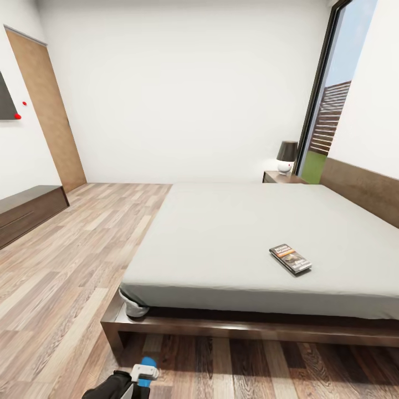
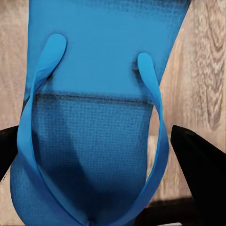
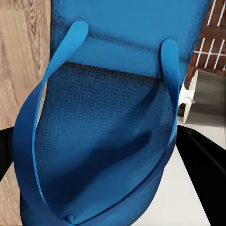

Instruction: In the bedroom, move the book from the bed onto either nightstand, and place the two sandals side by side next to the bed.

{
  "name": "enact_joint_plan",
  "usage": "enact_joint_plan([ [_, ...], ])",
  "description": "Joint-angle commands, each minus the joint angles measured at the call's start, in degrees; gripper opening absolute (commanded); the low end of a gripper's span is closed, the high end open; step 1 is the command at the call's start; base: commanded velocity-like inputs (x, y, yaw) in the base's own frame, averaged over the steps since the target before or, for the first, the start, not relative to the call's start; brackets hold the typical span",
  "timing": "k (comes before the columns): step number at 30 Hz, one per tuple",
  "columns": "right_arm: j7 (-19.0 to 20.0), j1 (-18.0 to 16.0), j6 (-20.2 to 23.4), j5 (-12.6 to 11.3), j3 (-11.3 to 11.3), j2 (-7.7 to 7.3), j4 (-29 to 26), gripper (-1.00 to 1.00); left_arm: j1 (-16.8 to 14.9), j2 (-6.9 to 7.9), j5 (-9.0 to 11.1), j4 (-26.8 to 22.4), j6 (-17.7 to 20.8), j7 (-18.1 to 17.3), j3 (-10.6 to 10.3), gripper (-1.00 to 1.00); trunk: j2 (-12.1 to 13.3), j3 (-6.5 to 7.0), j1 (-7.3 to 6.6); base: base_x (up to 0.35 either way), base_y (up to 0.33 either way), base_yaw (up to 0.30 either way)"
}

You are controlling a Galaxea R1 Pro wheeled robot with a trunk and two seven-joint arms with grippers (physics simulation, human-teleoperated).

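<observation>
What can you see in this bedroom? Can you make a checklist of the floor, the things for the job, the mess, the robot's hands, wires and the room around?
Surface: wood-plank floor, bare where it shows.
Job's things: book lying flat on the bed; a blue sandal close in front of the left hand; another blue sandal close in front of the right hand; nightstand past the far corner of the bed.
Clutter: nothing seen.
Hands: each has dark fingers on both sides of its sandal; whether they pinch it, I cannot tell.
Cables: nothing seen.
Surroundings: lamp on the nightstand, window, wooden door, dresser, white walls.
</observation>
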Motion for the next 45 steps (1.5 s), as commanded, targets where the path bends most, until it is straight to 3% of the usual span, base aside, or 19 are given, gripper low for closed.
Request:
enact_joint_plan([
  [1, -0.6, 0.0, 0.6, -0.4, 0.3, -0.13, -0.1, -1.0, 0.1, 0.2, -0.5, -0.3, 0.6, 0.1, 0.6, -1.0, 0.0, -0.06, -0.01, 0.0, 0.0, 0.0],
  [6, -1.1, 0.4, 0.7, -0.3, 0.2, -0.48, -0.1, -1.0, 0.2, 0.56, -0.5, -0.5, 0.8, 1.7, 0.6, -1.0, 0.0, -0.06, -0.01, 0.0, 0.0, 0.0],
  [18, -1.0, 2.0, 0.7, -0.7, 0.1, -3.39, -0.2, -1.0, 0.2, 0.85, -0.4, -0.6, 0.9, 1.6, 0.8, -1.0, 0.0, -0.06, -0.01, 0.0, 0.0, 0.0],
  [34, -1.5, 2.7, 0.6, -0.8, 0.0, -4.41, -0.7, -1.0, 0.2, 0.92, -0.2, -0.6, 0.9, 1.4, 0.8, -1.0, 0.0, -0.06, -0.01, 0.0, 0.0, 0.0],
  [39, -1.0, 3.3, 0.7, -0.8, 0.0, -6.29, -0.7, -1.0, 0.2, 0.96, -0.2, -0.6, 0.9, 1.4, 0.8, -1.0, 0.0, -0.06, -0.01, 0.0, 0.0, 0.0],
  [41, 1.1, 3.5, 0.7, -0.9, 0.0, -8.18, -0.5, -1.0, 0.2, 0.96, -0.2, -0.6, 0.9, 1.4, 0.8, -1.0, 0.0, -0.06, -0.01, 0.0, 0.0, 0.0],
  [45, 4.4, 3.6, 0.7, -0.9, 0.0, -9.68, -0.3, -1.0, 0.2, 0.97, -0.3, -0.6, 0.9, 1.5, 0.8, -1.0, 0.0, -0.06, -0.01, 0.0, 0.0, 0.0],
])
